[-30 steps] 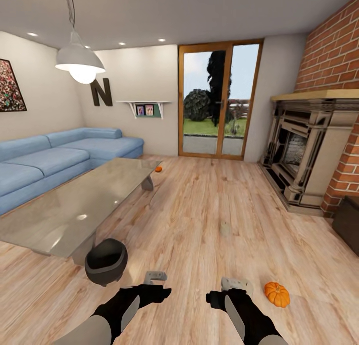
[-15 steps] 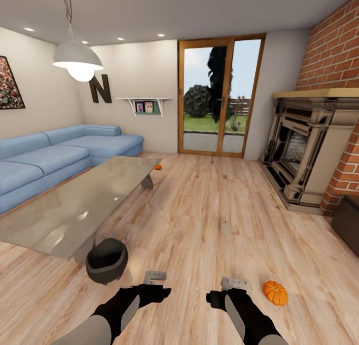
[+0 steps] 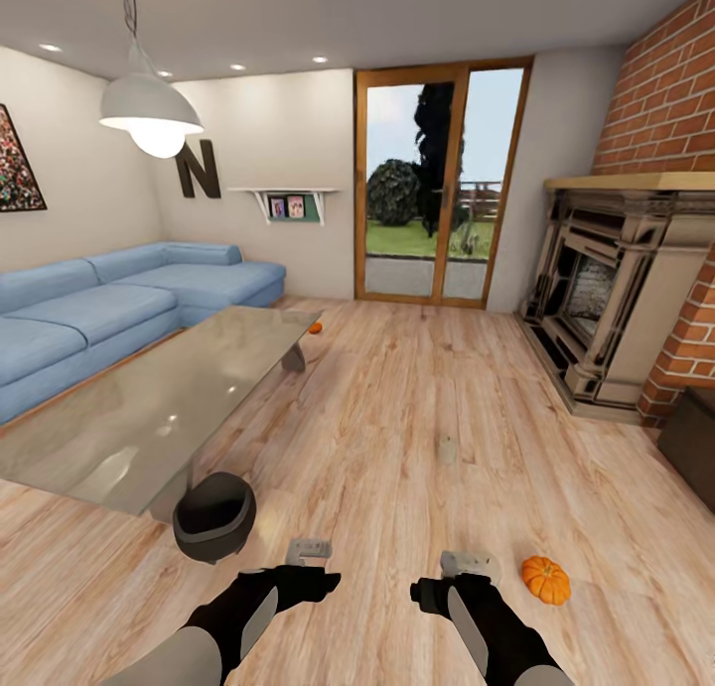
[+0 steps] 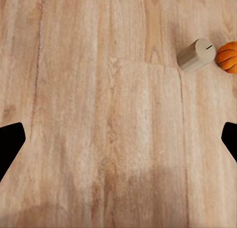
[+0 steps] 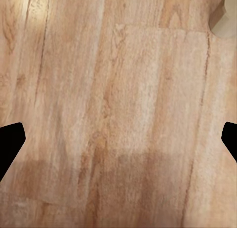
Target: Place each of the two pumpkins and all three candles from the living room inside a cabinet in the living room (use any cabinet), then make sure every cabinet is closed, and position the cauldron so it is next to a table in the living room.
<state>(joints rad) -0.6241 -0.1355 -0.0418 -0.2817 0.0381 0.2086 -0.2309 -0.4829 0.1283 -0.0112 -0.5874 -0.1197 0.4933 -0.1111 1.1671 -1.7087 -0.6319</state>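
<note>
Grippers, left (image 3: 310,547) and right (image 3: 470,563), both spread wide and empty, hover beside the pumpkin (image 3: 546,580), presumably readying a pickup.

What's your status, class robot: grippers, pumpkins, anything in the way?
Both grippers open, empty, over bare floor. Near pumpkin on floor by right gripper; far pumpkin beyond table. Candle on floor ahead; path open.

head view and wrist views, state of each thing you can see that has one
near pumpkin: upright on the floor, not held
far pumpkin: on the floor past the table
candle: standing on the floor
cauldron: on the floor at the table's corner, mouth tilted
left hand: open, empty
right hand: open, empty
glass door: shut
ceiling lamp: lit
</note>
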